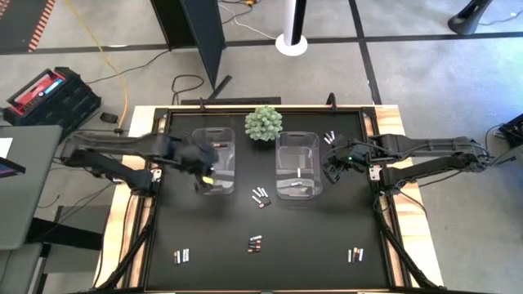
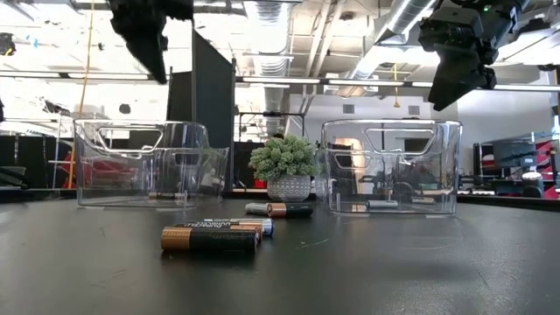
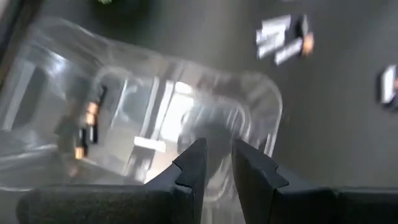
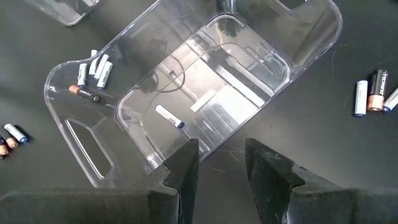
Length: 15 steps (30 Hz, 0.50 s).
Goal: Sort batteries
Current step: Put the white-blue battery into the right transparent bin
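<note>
While a few batteries (image 1: 261,196) already sit in the two clear bins (image 1: 297,166), most still lie loose on the table (image 1: 221,245); left gripper (image 3: 216,158) and right gripper (image 4: 222,157) hover empty, fingers apart.

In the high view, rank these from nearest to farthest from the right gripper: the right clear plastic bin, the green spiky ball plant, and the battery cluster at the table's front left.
From the right gripper:
1. Right clear plastic bin, just beside it toward the table's middle.
2. Green spiky ball plant, at the back centre, between the bins.
3. Front-left battery cluster, near the front edge on the left arm's side.
</note>
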### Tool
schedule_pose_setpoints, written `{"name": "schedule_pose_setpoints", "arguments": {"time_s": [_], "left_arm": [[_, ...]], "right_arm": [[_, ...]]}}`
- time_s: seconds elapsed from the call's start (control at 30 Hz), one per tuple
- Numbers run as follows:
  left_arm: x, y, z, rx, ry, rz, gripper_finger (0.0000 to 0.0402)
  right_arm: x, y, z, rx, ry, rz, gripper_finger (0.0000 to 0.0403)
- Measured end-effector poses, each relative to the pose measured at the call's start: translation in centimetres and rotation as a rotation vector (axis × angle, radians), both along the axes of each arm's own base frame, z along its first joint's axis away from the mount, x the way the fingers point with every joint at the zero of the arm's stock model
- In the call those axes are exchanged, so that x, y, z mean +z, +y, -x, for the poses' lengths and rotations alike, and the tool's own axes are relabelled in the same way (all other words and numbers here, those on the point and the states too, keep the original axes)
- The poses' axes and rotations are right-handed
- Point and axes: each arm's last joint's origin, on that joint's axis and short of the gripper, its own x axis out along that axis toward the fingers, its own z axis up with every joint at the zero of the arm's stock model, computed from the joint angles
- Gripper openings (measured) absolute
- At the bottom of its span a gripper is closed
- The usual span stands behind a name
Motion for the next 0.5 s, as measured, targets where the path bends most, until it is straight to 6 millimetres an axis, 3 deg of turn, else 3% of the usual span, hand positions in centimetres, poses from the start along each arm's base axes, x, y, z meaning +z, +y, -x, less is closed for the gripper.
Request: {"name": "schedule_pose_setpoints", "arguments": {"time_s": [0.27, 0.5], "left_arm": [[4.1, 0.5, 4.2, 0.06, -0.278, -0.044, 0.0073], [5.1, 0.9, 7.1, 0.104, -0.405, -0.152, 0.0073]], "right_arm": [[-0.2, -1.1, 0.4, -0.2, -0.003, -0.062, 0.0147], [-0.8, -4.1, 0.1, -0.427, -0.011, -0.095, 0.0147]]}}
